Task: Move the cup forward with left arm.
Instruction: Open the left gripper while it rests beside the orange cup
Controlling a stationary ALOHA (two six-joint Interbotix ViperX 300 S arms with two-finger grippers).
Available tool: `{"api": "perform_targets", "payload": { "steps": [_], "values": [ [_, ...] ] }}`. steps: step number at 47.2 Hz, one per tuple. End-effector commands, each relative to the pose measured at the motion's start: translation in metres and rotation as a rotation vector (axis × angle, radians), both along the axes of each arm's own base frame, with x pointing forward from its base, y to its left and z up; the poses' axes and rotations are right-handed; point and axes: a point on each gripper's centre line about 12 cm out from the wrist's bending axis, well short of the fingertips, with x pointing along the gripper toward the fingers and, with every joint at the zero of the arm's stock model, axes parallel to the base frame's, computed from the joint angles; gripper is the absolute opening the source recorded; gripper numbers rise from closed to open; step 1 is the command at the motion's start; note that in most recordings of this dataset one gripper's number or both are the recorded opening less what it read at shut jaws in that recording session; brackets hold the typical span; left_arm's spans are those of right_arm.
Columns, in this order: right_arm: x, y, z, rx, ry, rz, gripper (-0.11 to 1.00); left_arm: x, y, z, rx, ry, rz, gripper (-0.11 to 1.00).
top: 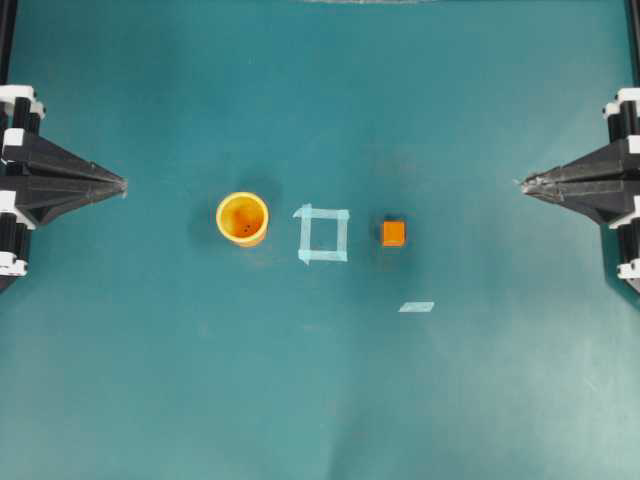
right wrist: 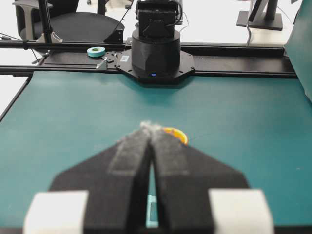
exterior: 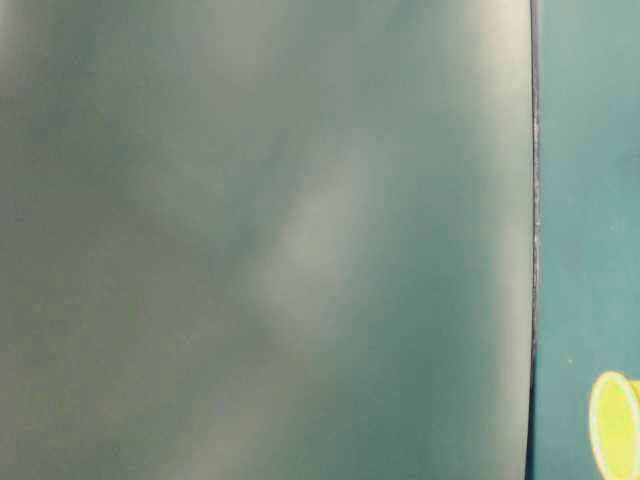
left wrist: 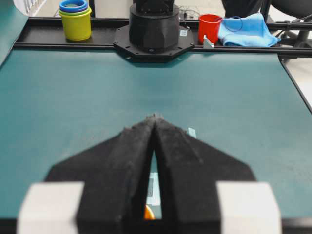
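The cup (top: 242, 218) stands upright left of centre in the overhead view, a small round yellow-orange plastic tumbler with a paler rim and a darker orange inside; no writing shows on it. In the table-level view only a slice of it shows at the lower right edge (exterior: 617, 425), the rest of that frame being blurred grey-green. It rests on the smooth teal table mat (top: 320, 400), just left of a square outline of pale blue tape (top: 323, 234). Right of that square sits a small orange cube (top: 393, 233), and a loose strip of the same tape (top: 416, 307) lies lower right.

My left gripper (top: 122, 184) sits at the left edge of the overhead frame, well apart from the cup and a little above its line. Its two pointed black fingers (left wrist: 134, 156), rough and matte with white blocks behind, are pressed together and hold nothing. My right gripper (top: 523, 183) mirrors it at the right edge, fingertips likewise closed and empty.

At the top of my left wrist view are stacked yellow-green and blue cups (left wrist: 75, 19), a red cup (left wrist: 209, 28) and a blue cloth (left wrist: 248, 30). In the upper left of the right wrist view lies a roll of teal tape (right wrist: 96, 50).
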Motion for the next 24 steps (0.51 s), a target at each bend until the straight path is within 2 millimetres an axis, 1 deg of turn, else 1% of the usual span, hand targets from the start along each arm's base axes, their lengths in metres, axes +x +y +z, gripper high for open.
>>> {"api": "perform_targets", "payload": {
  "steps": [1,11,18,24],
  "values": [
    [0.003,0.001,0.014,0.006,-0.034,0.003,-0.02,0.004,0.0,0.002,0.023,0.04,0.0,0.01],
    [0.006,0.001,0.018,0.003,0.005,0.002,-0.01,0.002,0.0,-0.001,0.023,0.101,-0.001,0.01],
    [0.006,0.001,0.018,0.005,0.012,0.003,-0.01,0.004,0.0,-0.008,0.025,0.14,-0.001,0.01],
    [0.006,0.001,0.017,0.006,0.018,0.003,-0.01,0.005,0.0,-0.009,0.026,0.155,-0.003,0.01]
  ]
}}
